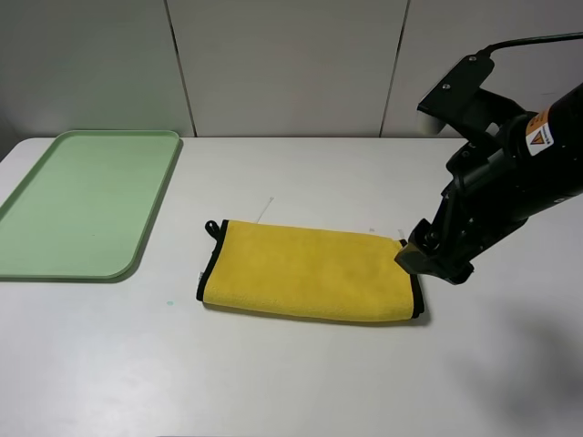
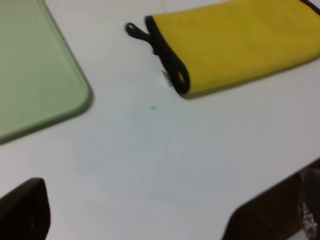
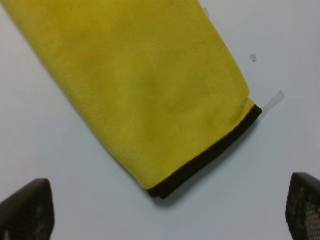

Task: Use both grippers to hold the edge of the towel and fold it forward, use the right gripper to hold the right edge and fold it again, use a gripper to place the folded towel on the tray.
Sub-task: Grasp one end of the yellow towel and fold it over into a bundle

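Note:
The yellow towel [image 1: 305,270] lies folded into a long strip in the middle of the table. Its black edge [image 1: 416,296] shows at the right end and its loop [image 1: 212,227] at the left end. My right gripper [image 1: 428,259] hovers open just over the right end. In the right wrist view the black edge [image 3: 205,157] lies between its spread fingers [image 3: 25,210], not gripped. The mint-green tray [image 1: 82,200] sits empty at the far left. In the left wrist view I see the towel [image 2: 235,45], the tray [image 2: 30,65] and both left fingers [image 2: 22,210], well back from the cloth.
The white table [image 1: 291,382] has a tiny teal speck [image 1: 169,301] left of the towel. Small clear tape bits [image 3: 274,100] lie next to the towel's right corner. The table's near edge [image 2: 270,192] shows in the left wrist view. A grey panelled wall stands behind.

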You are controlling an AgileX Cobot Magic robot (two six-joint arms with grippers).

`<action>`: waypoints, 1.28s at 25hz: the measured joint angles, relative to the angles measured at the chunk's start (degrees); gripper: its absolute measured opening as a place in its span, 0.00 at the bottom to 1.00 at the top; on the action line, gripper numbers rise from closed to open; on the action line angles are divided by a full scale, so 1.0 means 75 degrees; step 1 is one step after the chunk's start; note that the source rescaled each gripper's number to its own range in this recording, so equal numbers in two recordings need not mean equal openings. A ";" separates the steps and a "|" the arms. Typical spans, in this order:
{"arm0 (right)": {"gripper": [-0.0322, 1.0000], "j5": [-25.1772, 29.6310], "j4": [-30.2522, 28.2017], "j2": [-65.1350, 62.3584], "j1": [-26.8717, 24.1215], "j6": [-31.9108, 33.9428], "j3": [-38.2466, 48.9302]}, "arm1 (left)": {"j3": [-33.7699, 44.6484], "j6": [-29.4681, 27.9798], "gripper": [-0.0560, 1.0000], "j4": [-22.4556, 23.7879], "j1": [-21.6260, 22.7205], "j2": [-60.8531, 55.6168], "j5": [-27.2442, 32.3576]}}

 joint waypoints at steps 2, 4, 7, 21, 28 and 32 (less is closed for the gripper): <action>1.00 -0.0027 0.0000 0.0000 0.0000 0.0000 0.0000 | 0.0000 -0.0019 1.00 0.0178 0.0000 0.0000 -0.0006; 1.00 -0.0059 0.0000 0.0000 0.0000 0.0000 0.0000 | 0.0027 -0.0071 1.00 0.0257 0.0000 0.0000 -0.0023; 1.00 -0.0166 0.0000 0.0000 0.0000 0.0000 0.0000 | 0.0103 -0.0165 1.00 0.0272 0.0000 0.0000 -0.0157; 1.00 -0.0218 0.0068 0.0000 0.0000 0.0000 0.0000 | 0.0107 -0.0188 1.00 0.0280 0.0336 0.0000 -0.0180; 1.00 -0.0218 0.0222 0.0000 0.0000 0.0015 0.0000 | 0.0107 -0.0188 1.00 0.0287 0.2100 0.0000 -0.0180; 1.00 -0.0252 0.0376 0.0000 0.0000 0.0025 0.0000 | 0.0107 -0.0188 1.00 0.0287 0.3280 0.0000 -0.0180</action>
